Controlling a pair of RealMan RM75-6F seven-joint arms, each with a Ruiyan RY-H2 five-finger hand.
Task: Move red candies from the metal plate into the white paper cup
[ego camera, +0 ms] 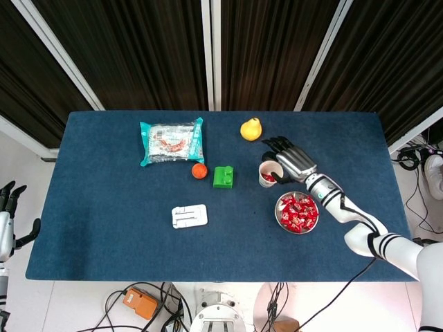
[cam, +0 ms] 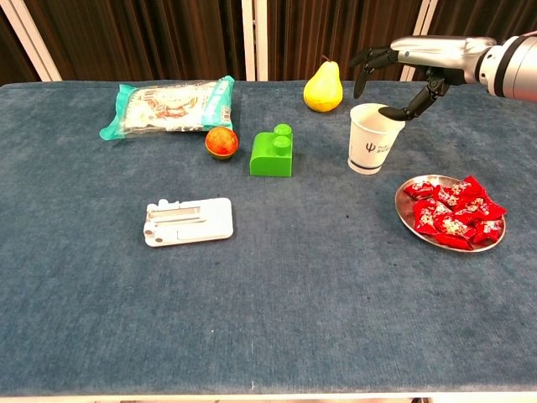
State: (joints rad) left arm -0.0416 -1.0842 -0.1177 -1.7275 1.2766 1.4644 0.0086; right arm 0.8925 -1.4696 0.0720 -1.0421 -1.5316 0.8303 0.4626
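hovering over the white paper cup (cam: 373,138), right hand (cam: 401,69) spread empty.

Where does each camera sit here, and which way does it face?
Head view: high above the near edge, looking steeply down on the whole table; shows the right hand and forearm at the cup, and the left hand hanging at the frame's left edge.
Chest view: low at the near edge, looking across the table toward the curtains; shows only the right hand, fingers spread above the cup.
Both share the cup, plate, candies, pear, green block and right hand.
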